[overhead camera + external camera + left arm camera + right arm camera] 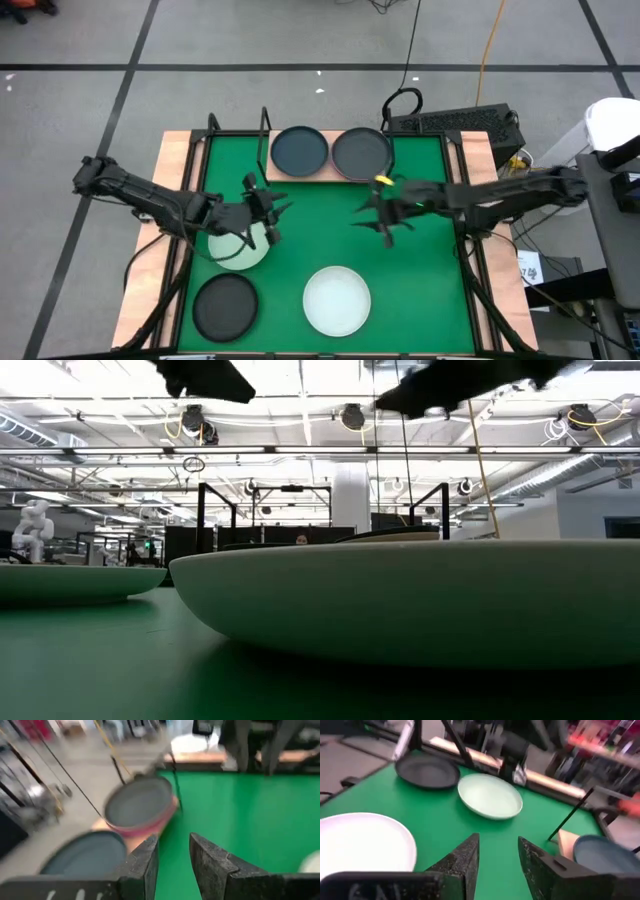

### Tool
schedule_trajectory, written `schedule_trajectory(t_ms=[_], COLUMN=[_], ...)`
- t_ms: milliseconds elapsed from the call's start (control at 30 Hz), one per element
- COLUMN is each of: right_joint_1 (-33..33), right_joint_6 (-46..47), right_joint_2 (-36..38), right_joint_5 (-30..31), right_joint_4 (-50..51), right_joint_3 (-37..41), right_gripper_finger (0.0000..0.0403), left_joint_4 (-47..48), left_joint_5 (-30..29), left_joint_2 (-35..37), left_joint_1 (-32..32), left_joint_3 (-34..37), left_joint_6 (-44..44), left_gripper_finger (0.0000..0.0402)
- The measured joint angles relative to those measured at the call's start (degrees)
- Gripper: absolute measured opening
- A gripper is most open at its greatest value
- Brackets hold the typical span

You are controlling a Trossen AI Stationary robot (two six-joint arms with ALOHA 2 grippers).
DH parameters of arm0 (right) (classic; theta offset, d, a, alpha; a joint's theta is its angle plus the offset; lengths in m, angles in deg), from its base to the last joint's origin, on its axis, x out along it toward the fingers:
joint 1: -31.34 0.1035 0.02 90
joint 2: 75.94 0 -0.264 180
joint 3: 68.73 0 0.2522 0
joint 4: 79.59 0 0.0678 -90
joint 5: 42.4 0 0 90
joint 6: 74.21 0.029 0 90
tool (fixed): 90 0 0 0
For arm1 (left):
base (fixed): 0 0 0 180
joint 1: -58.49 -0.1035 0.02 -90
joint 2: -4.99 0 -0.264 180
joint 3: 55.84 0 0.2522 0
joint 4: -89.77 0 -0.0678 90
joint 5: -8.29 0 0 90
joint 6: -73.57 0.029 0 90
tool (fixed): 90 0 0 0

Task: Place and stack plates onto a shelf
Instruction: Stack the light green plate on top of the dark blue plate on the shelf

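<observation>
Shelf (318, 176) stands at the far edge of the green mat (330, 240), carrying two dark plates side by side: left one (299, 150), right one (361, 153) resting on a magenta plate (150, 826). On the mat: pale green plate (240, 250), black plate (225, 305), white plate (337, 300). Left gripper (268, 212) hovers above the pale green plate, fingers apart, holding nothing. Right gripper (385, 215) hovers mid-mat before the shelf, fingers apart, empty

shelf (320, 175): 2 dark plates (300, 150) | mat (420, 300): black, white, pale green plates | both hands above mat
</observation>
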Motion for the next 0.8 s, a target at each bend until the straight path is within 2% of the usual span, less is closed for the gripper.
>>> schedule_trajectory(t_ms=[167, 300, 400, 500, 633, 800], right_joint_1=[4.5, 5.7, 5.8, 5.8, 6.1, 6.9], right_joint_6=[1.0, 1.1, 1.2, 2.7, 4.1, 4.1], right_joint_2=[13.5, 20.4, 24.0, 25.7, 26.1, 26.0], right_joint_5=[6.9, 9.9, 9.9, 10.0, 9.8, 9.9], right_joint_4=[-9.1, -14.0, -12.9, -11.5, -9.8, -9.8], right_joint_3=[11.2, 16.2, 16.9, 17.0, 17.0, 17.0], right_gripper_finger=[0.0118, 0.0118, 0.0118, 0.0118, 0.0118, 0.0118], left_joint_4=[28.7, 45.4, 49.2, 48.8, 49.2, 49.6], left_joint_5=[6.6, 20.6, 29.8, 34.4, 36.5, 36.4], left_joint_2=[-8.7, -18.1, -23.2, -26.9, -30.3, -32.6], left_joint_1=[-0.8, -0.9, -0.2, 0.8, 2.3, 3.3], left_joint_3=[-15.3, -24.3, -26.8, -26.4, -25.7, -25.7], left_joint_6=[-16.3, -23.4, -25.3, -28.0, -33.9, -46.3], left_gripper_finger=[0.0115, 0.0115, 0.0115, 0.0115, 0.0115, 0.0115])
